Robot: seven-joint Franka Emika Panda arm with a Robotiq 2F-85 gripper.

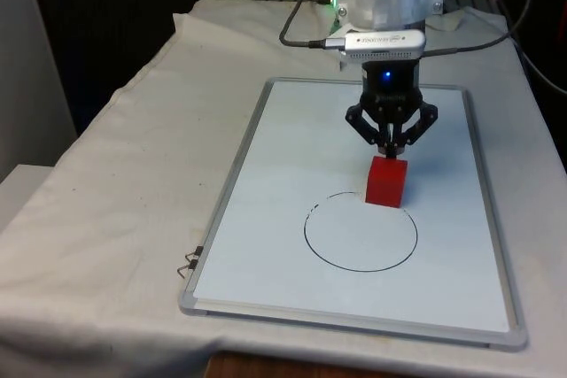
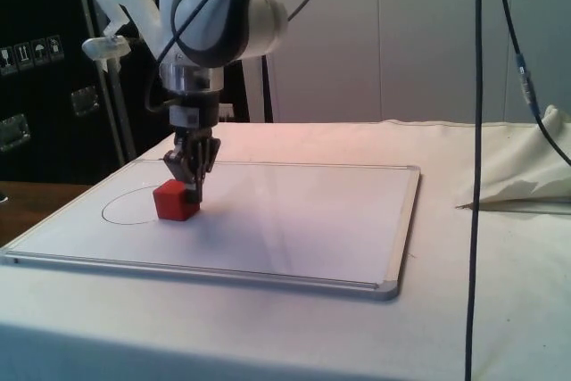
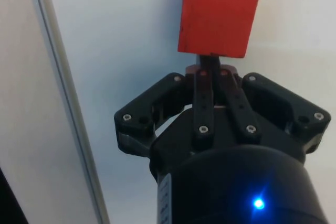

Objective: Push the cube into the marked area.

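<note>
Red cube (image 1: 387,181) sat directly ahead of the fingertips, touching them, straddling the drawn circle's (image 1: 360,232) edge on the whiteboard (image 1: 266,219). Gripper (image 1: 390,150) stood low behind the cube, fingers (image 3: 210,72) pressed together, holding nothing, tips against the cube's rear face. Board lay on white cloth (image 1: 115,219).

The cube (image 1: 387,181) is plain red, and the gripper (image 1: 391,150) above it is black. The whiteboard (image 1: 275,219) is white with a silver-grey frame, and the marked area (image 1: 361,231) is a thin black circle drawn on it. A white cloth (image 1: 115,219) covers the table.
</note>
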